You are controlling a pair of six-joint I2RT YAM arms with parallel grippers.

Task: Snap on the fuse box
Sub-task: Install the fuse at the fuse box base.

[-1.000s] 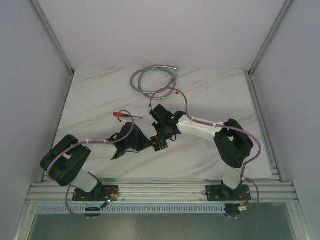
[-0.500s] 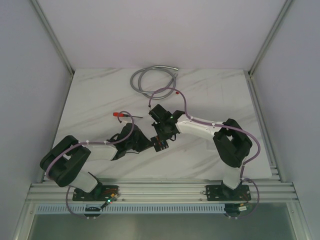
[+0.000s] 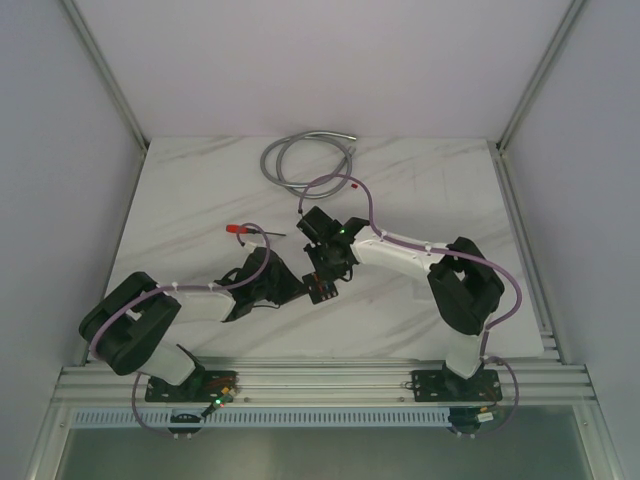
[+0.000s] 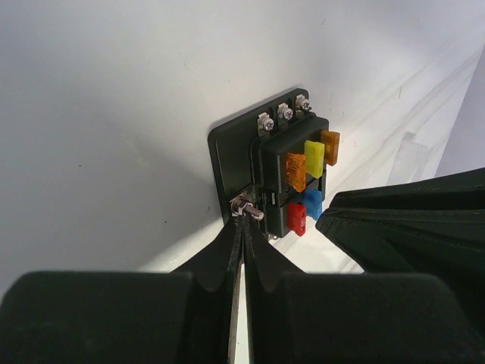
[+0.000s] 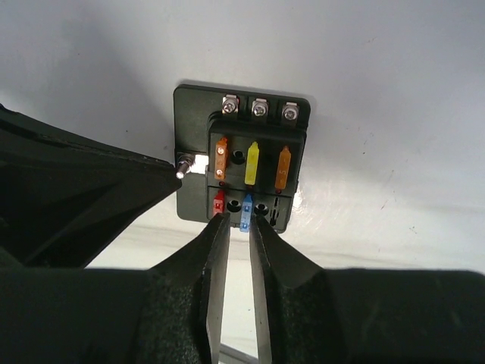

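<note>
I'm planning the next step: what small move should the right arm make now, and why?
Probably press the blue fuse straight into its slot: the right gripper is part open around it at the lower row of the fuse box, and the left gripper grips the side stud, steadying it.

The fuse box (image 5: 242, 163) just ahead of the right claw (image 5: 235, 221) is smooth, matt black plastic, with a faint sheen on its base plate. Its fuses (image 5: 251, 163) are glossy, translucent coloured plastic, and so is the blue fuse (image 5: 245, 214) between that claw's tips. The screws (image 5: 259, 108) on the side farthest from it are bright metal, as is the stud (image 4: 246, 208) at the tips of the left claw (image 4: 242, 220). Both claws' fingers (image 5: 189, 288) are matt black and finely grained. The desk (image 4: 114, 114) under them is smooth, white and lightly glossy, with faint grey veining.
</note>
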